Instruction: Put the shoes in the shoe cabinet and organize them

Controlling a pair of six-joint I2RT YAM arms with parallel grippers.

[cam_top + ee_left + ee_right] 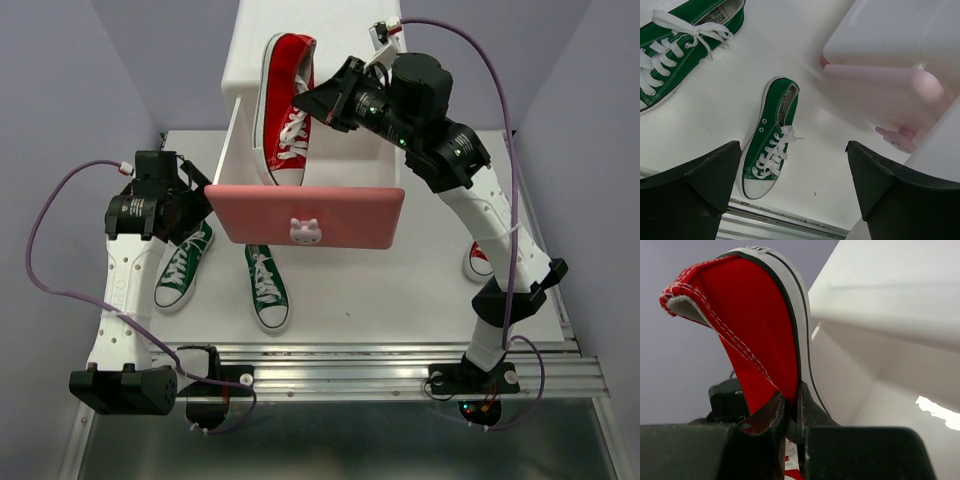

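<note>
Right gripper (pixel 313 100) pinches a red shoe (pixel 285 90) toe-down in the open drawer (pixel 340 215); left gripper (pixel 793 146) gapes wide.

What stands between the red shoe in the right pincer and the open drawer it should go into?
Nothing visible. The right pincer holds the red shoe by its middle, toe down, directly over the open drawer. The drawer floor that shows is bare; the pink front hides its near part.

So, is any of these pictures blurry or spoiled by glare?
Top external: sharp and evenly lit. Left wrist: the middle green shoe is crisp, the pink drawer front soft-edged. Right wrist: a bright glare patch on the white cabinet, lower right.
</note>
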